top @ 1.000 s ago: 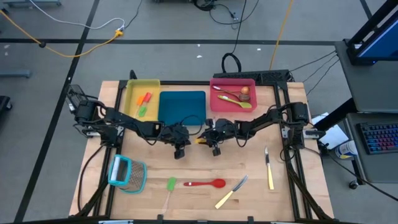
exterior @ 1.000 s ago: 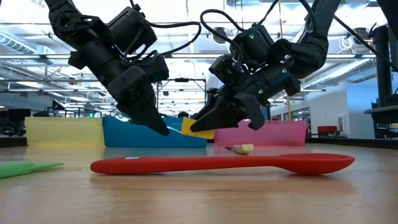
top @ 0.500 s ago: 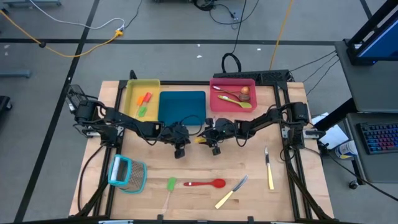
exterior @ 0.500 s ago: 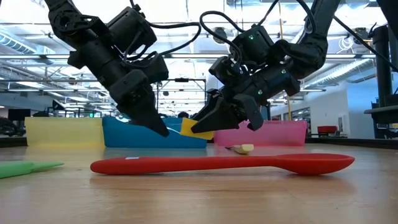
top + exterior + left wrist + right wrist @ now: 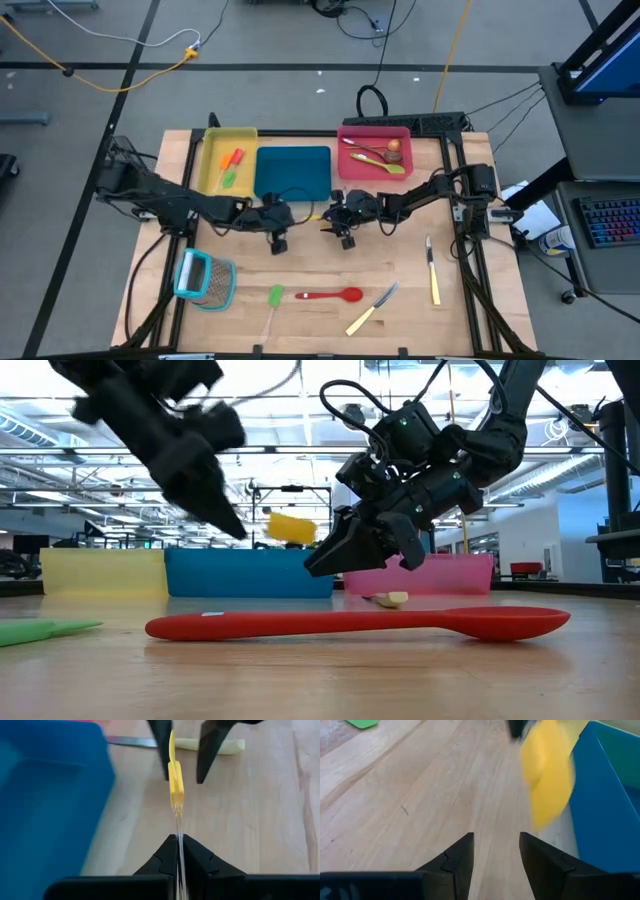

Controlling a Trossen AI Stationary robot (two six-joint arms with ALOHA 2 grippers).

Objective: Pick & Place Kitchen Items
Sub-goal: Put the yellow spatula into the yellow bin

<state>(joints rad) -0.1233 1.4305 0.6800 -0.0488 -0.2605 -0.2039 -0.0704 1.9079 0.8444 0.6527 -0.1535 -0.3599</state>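
Observation:
A yellow spatula with a clear handle is held by my left gripper, which is shut on it beside the blue tray. In the low view its yellow head is in the air. My right gripper is open and empty. It faces the spatula's head from the table's right and stands apart from it in the low view. A red spoon, a green spatula and two cream-handled knives lie flat on the table. My left gripper pinches the spatula's clear handle between its two shut fingers, at the handle's free end. The fingers come from the table's left and lie along the handle. The spatula sticks out ahead of the fingers, lifted clear of the table, its yellow head toward my right gripper.
A yellow tray with small spatulas and a red tray with utensils flank the blue tray at the far side. A light-blue-framed grater lies near left. Bare wood lies between the grippers and the near utensils.
My left gripper has gone up and toward the table's left edge with the yellow spatula. The spatula's head, which was at my right gripper's fingertips, now stands higher and clear of them. My right gripper has stayed in place.

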